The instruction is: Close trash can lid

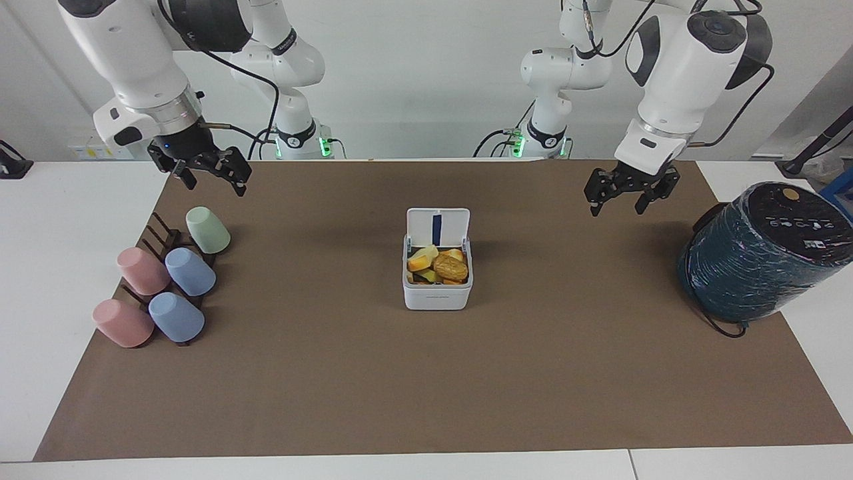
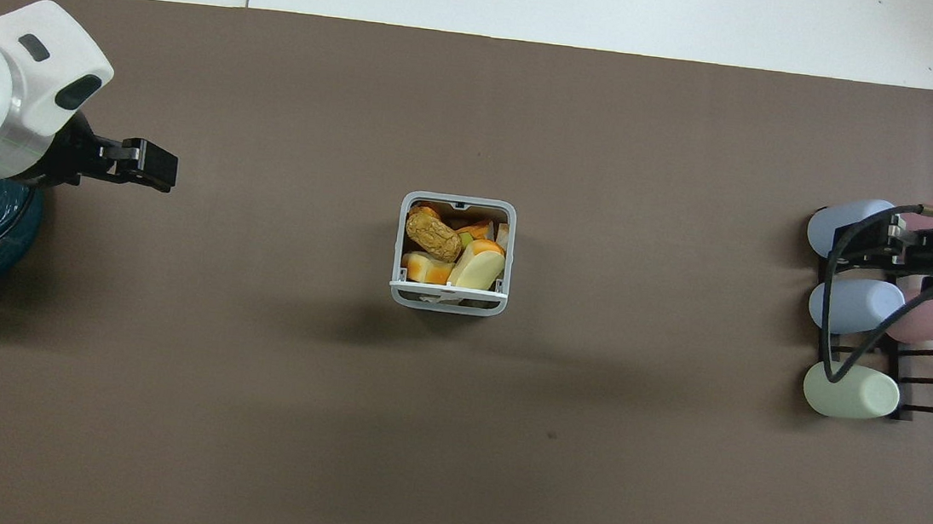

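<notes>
The trash can [image 1: 437, 299] is a small white square box in the middle of the brown mat, filled with food pieces; it also shows in the overhead view [image 2: 399, 243]. Its lid [image 1: 438, 227] stands upright and open on the side nearer to the robots, blue strip showing; from overhead it shows edge-on [image 2: 448, 293]. My left gripper [image 1: 616, 207] is open and empty in the air over bare mat, between the trash can and the teal cylinder; it also shows in the overhead view [image 2: 152, 167]. My right gripper [image 1: 214, 184] is open, waiting above the cup rack [image 2: 892, 239].
A large dark teal wrapped cylinder [image 1: 760, 257] with a black round top stands at the left arm's end of the mat. A dark rack with several pastel cups [image 1: 166, 280] lies at the right arm's end.
</notes>
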